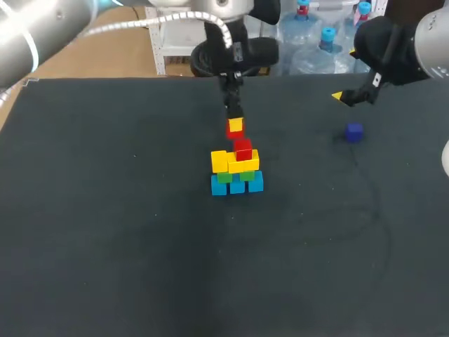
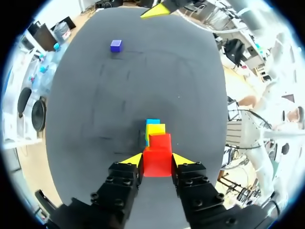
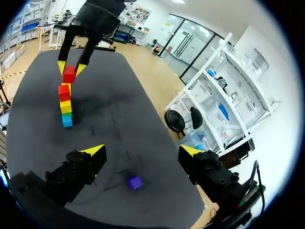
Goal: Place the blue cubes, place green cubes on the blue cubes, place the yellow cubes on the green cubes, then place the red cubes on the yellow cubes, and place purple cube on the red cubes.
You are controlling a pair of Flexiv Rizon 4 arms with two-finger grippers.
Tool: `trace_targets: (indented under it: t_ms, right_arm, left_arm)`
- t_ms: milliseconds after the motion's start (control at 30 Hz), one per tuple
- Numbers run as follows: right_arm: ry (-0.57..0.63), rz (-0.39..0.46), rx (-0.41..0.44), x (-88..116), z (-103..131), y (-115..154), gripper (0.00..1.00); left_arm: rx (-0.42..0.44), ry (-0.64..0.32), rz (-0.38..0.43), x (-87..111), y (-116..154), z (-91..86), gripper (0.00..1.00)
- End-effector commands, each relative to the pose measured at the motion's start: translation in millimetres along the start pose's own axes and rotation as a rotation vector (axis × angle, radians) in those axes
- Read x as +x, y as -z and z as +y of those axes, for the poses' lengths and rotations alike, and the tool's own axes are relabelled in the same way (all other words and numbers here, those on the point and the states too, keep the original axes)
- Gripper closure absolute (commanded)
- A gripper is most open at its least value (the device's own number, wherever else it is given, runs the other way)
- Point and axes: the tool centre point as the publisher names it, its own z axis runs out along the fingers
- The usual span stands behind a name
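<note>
Left end effector (image 2: 157, 161): pressed onto two opposite side faces of a held red cube (image 3: 69, 75), yellow tips about level with the cube's middle, top and bottom faces free. Beneath the tips, the stack (image 1: 236, 168) on the dark worktop (image 1: 105, 210): blue cubes (image 1: 237, 184) at the base, green cubes (image 1: 224, 177) on them, yellow cubes (image 1: 220, 161) next, one placed red cube (image 1: 243, 149) on top. Held cube close over the placed one and a little to its side; contact or gap not discernible.

Judged rigid, light and smooth-faced, so no give under the fingers and little friction to spare. Best gripped as here, square across parallel faces and near mid-height, never on an edge or corner. Stack judged unsteady, a loose tower with nothing binding its layers: lower straight, seat flat beside the placed red cube, open without sideways drag.

Well off to the right of that end effector, the purple cube (image 1: 354, 132), alone on the worktop and resting flat.

Right end effector (image 3: 143, 151): spread wide, empty, hanging over the purple cube; cube below and between the fingers, apart from both. Same handling expected there: a light, hard block, taken across two opposite vertical faces, fingers aligned to the faces rather than the diagonal.
</note>
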Motion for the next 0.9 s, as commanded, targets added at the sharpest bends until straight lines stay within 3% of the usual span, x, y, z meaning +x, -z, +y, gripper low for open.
trace_targets:
  t_ms: [33, 200, 367, 600, 900]
  right_arm:
    - [-0.001, 0.004, 0.083, 0, 4, 0, 0.00]
    - [-0.001, 0.004, 0.083, 0, 4, 0, 0.00]
    - [-0.001, 0.004, 0.083, 0, 4, 0, 0.00]
    - [-0.001, 0.004, 0.083, 0, 4, 0, 0.00]
    - [-0.001, 0.004, 0.083, 0, 4, 0, 0.00]
  left_arm:
    - [-0.091, 0.043, -0.030, 15.4, -3, -12.7, 1.00]
    - [-0.164, 0.098, -0.040, 24.7, 2, -21.9, 1.00]
    - [-0.197, 0.068, -0.036, 23.8, -3, -28.4, 1.00]
    - [-0.183, -0.026, -0.027, 20.4, -12, -25.2, 1.00]
    - [-0.187, -0.014, -0.061, 29.7, -18, -26.5, 1.00]
